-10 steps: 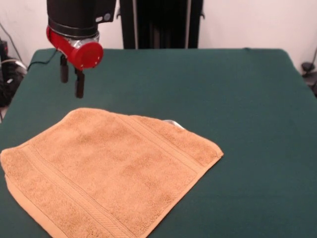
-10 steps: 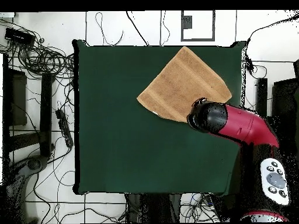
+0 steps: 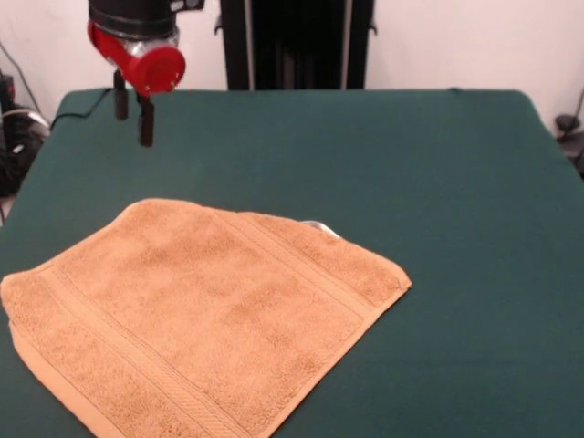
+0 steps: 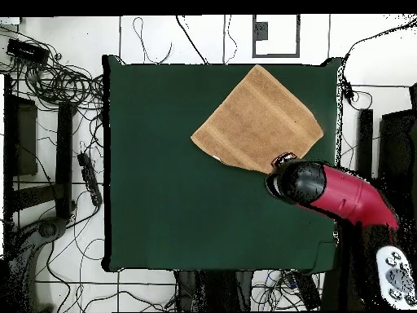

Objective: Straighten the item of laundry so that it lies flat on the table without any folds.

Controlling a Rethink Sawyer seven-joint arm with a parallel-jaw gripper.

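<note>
The item of laundry [image 3: 201,310], an orange-tan towel, lies spread out on the dark green table [image 3: 429,164] at the front left, turned like a diamond. Its surface looks smooth, and a bit of white label [image 3: 315,225] peeks out at its far edge. My gripper [image 3: 132,114] hangs open and empty in the air above the table's far left part, beyond the towel's far corner and clear of it. In the overhead view the towel [image 4: 256,118] sits at the table's [image 4: 179,187] upper right, and the red arm's wrist [image 4: 300,182] hovers just off its lower right edge, covering the gripper.
The towel's near corner reaches the front view's bottom edge. Cables [image 4: 57,77] and dark gear lie on the floor beside the table's left side in the overhead view. A black column [image 3: 292,41] stands behind the table.
The gripper has risen and drawn back from the towel's far corner. The towel lies as before.
</note>
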